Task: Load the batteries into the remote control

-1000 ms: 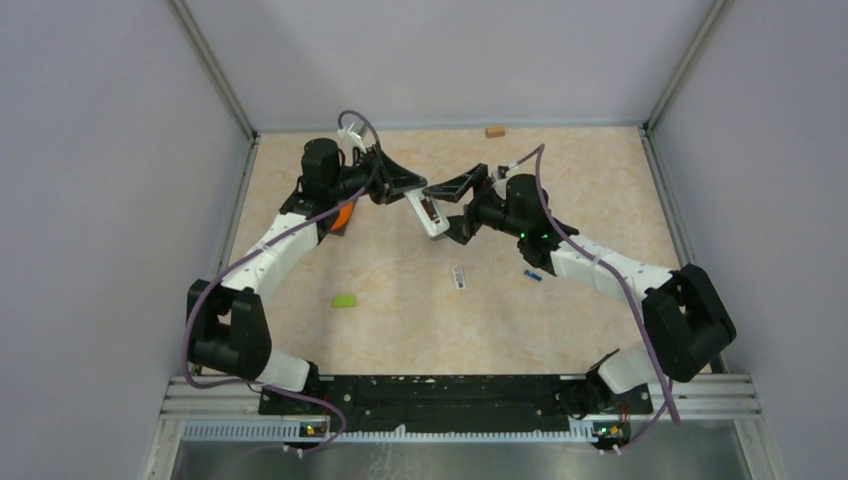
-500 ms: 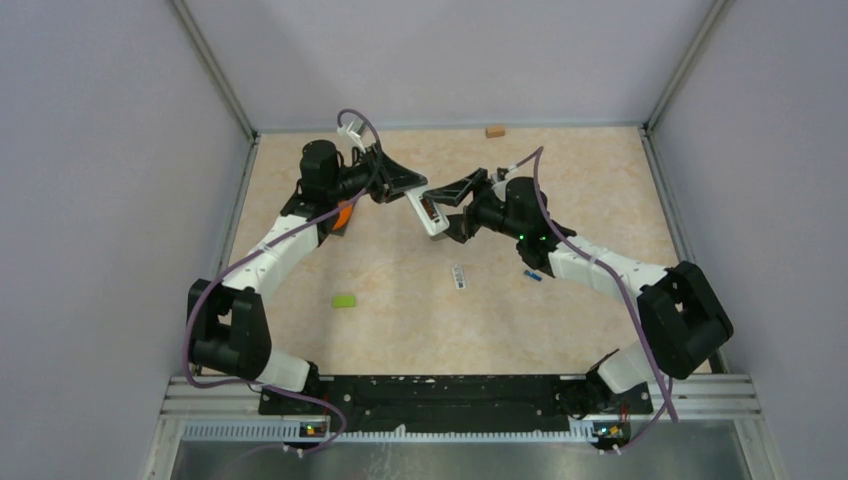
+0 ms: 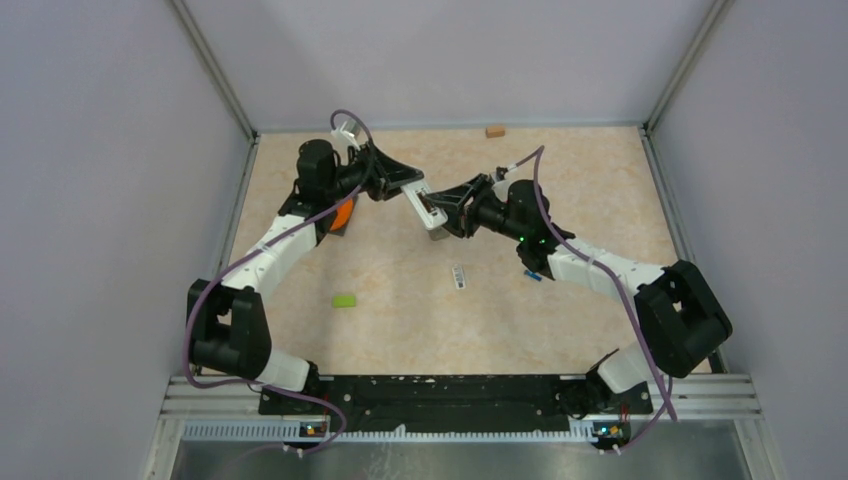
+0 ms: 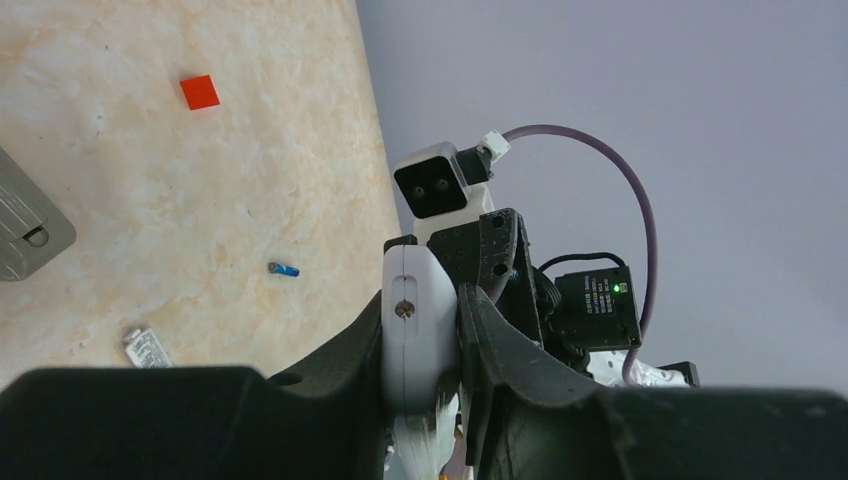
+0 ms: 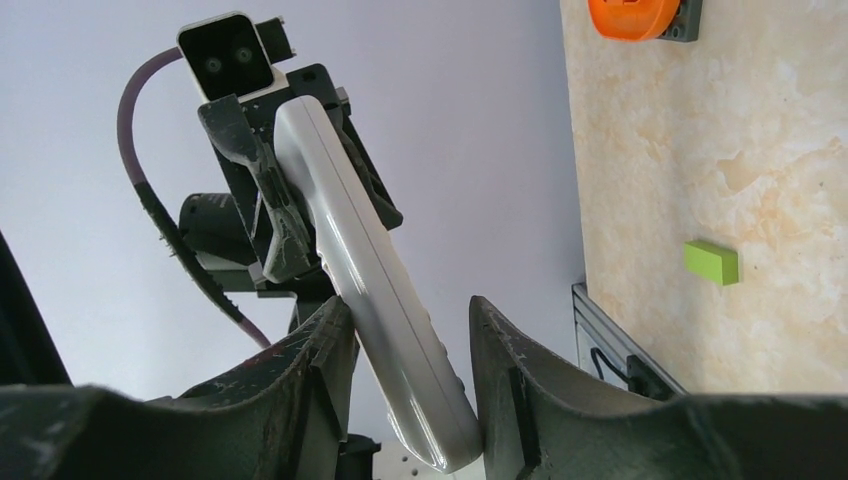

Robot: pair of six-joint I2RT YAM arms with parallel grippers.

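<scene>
Regripping in mid-air, I'd say. The remote hangs above the surface: left jaws are clamped on one end, right jaws straddle the other with a gap on one side, so I can't tell if they bite. Blue battery lies on the surface near-right of the remote, tucked against the right arm. No other batteries visible.

Next move calls for one firm hold with the bay facing up, so the other arm is free to fetch.

Room: bare surface nearward of the remote, edges well apart from it. One white scrap lies just nearward.
</scene>
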